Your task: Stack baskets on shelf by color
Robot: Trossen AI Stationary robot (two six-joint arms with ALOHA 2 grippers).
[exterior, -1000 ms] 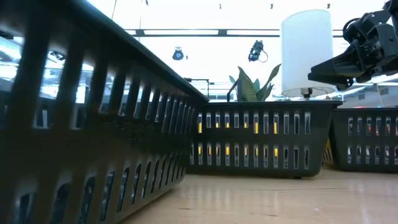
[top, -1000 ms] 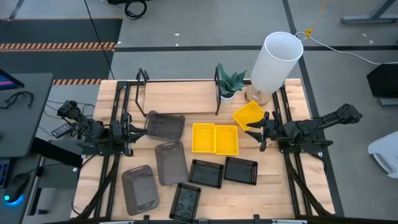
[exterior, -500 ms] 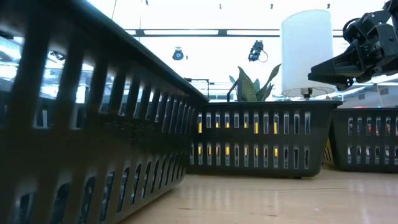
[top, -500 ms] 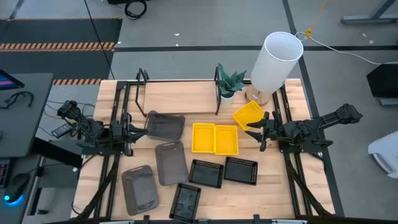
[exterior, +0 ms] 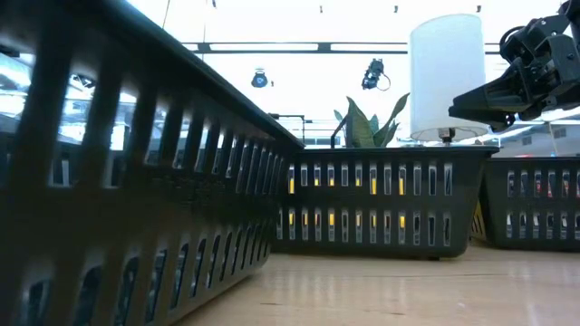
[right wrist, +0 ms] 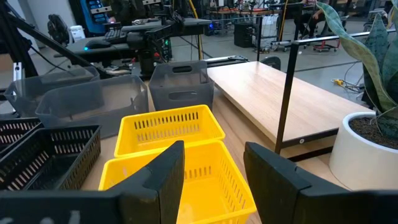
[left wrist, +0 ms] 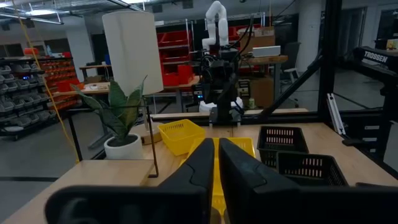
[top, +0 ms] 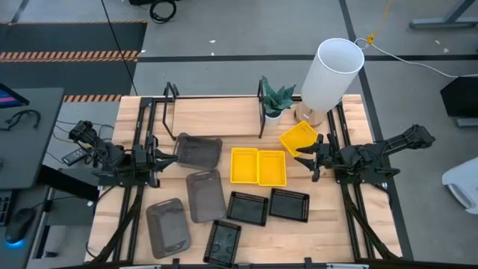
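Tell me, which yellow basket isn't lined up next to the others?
The tilted yellow basket nearest the white lamp. The other two yellow baskets sit straight, side by side.

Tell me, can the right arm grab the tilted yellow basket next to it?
Probably yes. The right gripper is open and hangs just beside the tilted yellow basket, with nothing between them. The lamp and potted plant stand farther back, out of the way.

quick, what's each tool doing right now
left tool: closed, holding nothing.
right tool: open, empty, beside the tilted yellow basket.
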